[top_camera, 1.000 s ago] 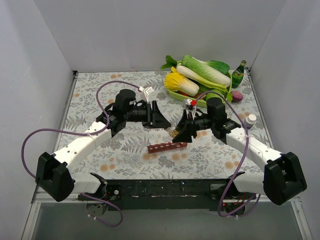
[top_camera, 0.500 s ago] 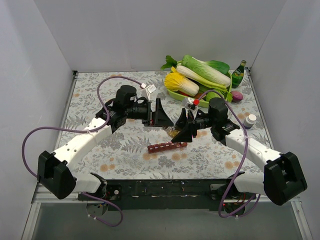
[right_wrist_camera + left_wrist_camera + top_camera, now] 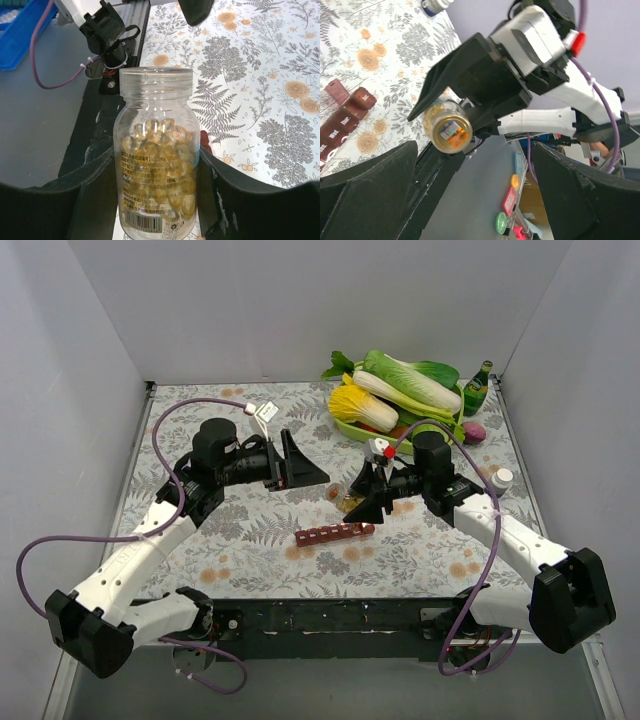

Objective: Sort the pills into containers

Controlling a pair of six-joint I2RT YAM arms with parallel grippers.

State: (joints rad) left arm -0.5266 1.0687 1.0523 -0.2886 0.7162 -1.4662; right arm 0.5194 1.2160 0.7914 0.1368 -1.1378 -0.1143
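A clear pill bottle (image 3: 157, 165) full of yellow gel pills stands capped between the fingers of my right gripper (image 3: 157, 200), which is shut on it. From above, the bottle (image 3: 349, 504) hangs well over the table, behind the dark red containers strip (image 3: 335, 533). My left gripper (image 3: 310, 468) is open and holds nothing, a short way left of the bottle. In the left wrist view the bottle (image 3: 447, 131) faces me end-on, and the containers (image 3: 345, 120) lie at the left edge.
A green tray (image 3: 400, 445) of vegetables sits at the back right, with a green glass bottle (image 3: 478, 388) and a purple vegetable (image 3: 474, 432) beside it. A small white-capped bottle (image 3: 500, 478) stands near the right arm. The table's front edge is close below the containers.
My left gripper opened and drew back to the left, away from the bottle. The right gripper kept the bottle almost still.
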